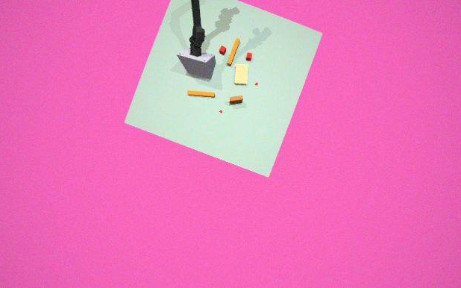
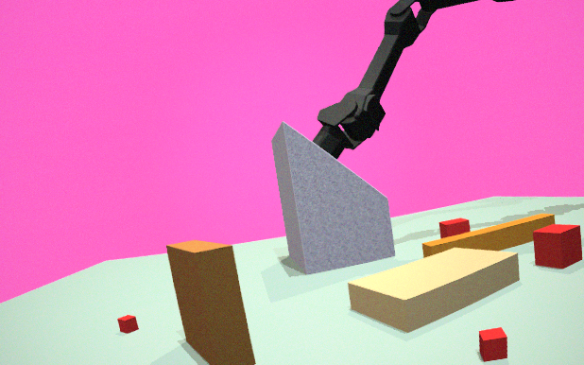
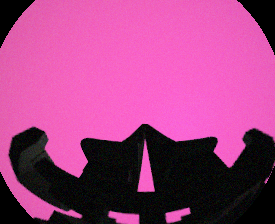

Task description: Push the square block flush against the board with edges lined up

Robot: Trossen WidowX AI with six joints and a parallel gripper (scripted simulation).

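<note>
Wrist view first: your gripper (image 3: 144, 127) is closed, fingertips together with nothing between them, and only pink background lies past them. Your black jointed arm (image 1: 197, 35) (image 2: 384, 61) rises from the sloped grey pedestal (image 1: 200, 68) (image 2: 341, 213), and runs out of frame in the top and exterior views, so the hand looks well away from the pieces.

Outward from there, you have the flat pale-yellow rectangular slab (image 1: 241, 74) (image 2: 433, 276), probably the board, lying on the pale green surface (image 1: 198, 130) (image 2: 308, 326). The upright orange-brown block (image 1: 236, 100) (image 2: 209, 303) stands near it but apart; it may be your square block (the pictures don't settle this; the larger red cube (image 1: 249, 57) (image 2: 558, 247) near the slab's other end is square too). Neither touches the slab, so you have no full-side contact and no matched edge to count.

What's left for you looks like nearly the whole job: bring the closed fingertips down behind the block, push it flush, even up one edge, then withdraw. Go low on the upright one; pushing high could tip it.
</note>
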